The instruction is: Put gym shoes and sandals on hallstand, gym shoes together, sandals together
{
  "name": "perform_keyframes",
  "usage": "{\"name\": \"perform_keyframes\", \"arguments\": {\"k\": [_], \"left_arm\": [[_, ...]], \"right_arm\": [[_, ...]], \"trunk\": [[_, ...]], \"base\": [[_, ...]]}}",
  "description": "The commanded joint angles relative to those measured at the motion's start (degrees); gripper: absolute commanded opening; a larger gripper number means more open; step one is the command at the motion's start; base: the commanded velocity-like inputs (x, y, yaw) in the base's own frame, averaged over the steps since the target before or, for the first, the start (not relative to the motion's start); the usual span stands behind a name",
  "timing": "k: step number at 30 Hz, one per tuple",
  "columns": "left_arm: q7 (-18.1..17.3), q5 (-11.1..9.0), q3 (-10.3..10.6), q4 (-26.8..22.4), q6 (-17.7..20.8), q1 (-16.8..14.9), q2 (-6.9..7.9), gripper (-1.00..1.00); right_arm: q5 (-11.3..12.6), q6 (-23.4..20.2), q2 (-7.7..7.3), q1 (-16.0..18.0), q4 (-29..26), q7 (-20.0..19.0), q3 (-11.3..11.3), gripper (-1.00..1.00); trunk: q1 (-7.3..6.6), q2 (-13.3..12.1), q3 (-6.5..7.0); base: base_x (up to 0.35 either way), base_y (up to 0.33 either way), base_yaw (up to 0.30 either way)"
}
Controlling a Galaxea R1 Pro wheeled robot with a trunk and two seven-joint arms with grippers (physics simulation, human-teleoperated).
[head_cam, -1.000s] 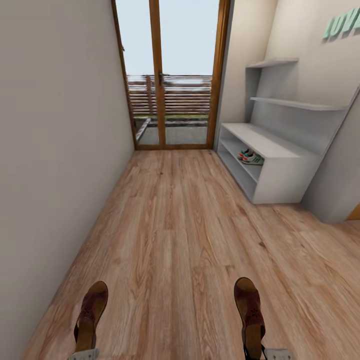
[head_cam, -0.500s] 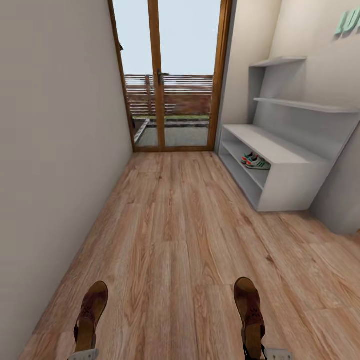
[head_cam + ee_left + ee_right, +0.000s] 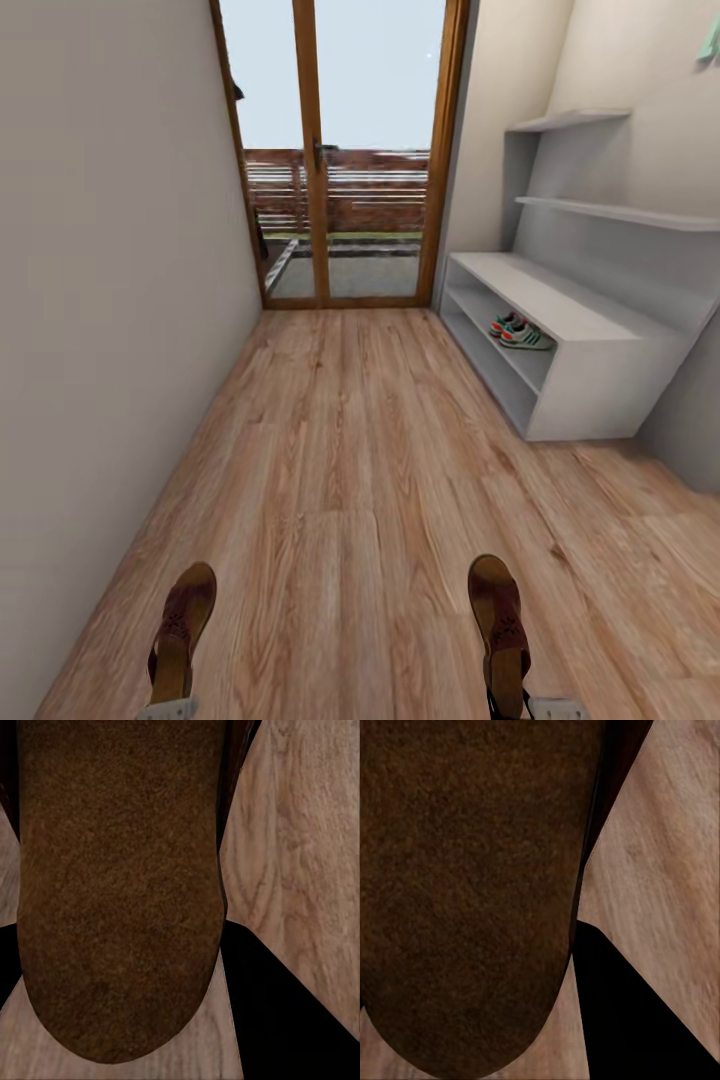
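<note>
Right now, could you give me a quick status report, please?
Left gripper and right gripper each carry a sandal. Gym shoes sit on the hallstand's lower shelf. Corridor floor ahead looks open.

Two brown sandals (image 3: 180,632) (image 3: 501,622) held aloft, toes forward, gym shoes (image 3: 521,333) side by side on hallstand (image 3: 590,385) shelf
</note>
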State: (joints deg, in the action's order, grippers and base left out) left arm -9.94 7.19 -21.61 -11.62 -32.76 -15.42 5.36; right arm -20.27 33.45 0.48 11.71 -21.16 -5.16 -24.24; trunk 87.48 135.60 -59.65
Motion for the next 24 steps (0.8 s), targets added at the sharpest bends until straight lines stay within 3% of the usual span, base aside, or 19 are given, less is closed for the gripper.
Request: {"name": "perform_keyframes", "arguments": {"k": [1,24], "left_arm": [[-0.17,0.72,-0.54,0.03,-0.19,-0.05,-0.01,-1.0],[-0.17,0.72,-0.54,0.08,-0.19,-0.05,0.0,-1.0]], "right_arm": [[0.18,0.13,0.05,0.03,-0.02,-0.56,-0.46,-1.0],[0.19,0.21,-0.28,0.0,-0.11,-0.58,-0.48,-1.0]], "trunk": [[0.02,0.02,-0.05],[0.02,0.02,-0.05]], "base": [[0.339,0.0,0.0],[0.339,0.0,0.0]]}}
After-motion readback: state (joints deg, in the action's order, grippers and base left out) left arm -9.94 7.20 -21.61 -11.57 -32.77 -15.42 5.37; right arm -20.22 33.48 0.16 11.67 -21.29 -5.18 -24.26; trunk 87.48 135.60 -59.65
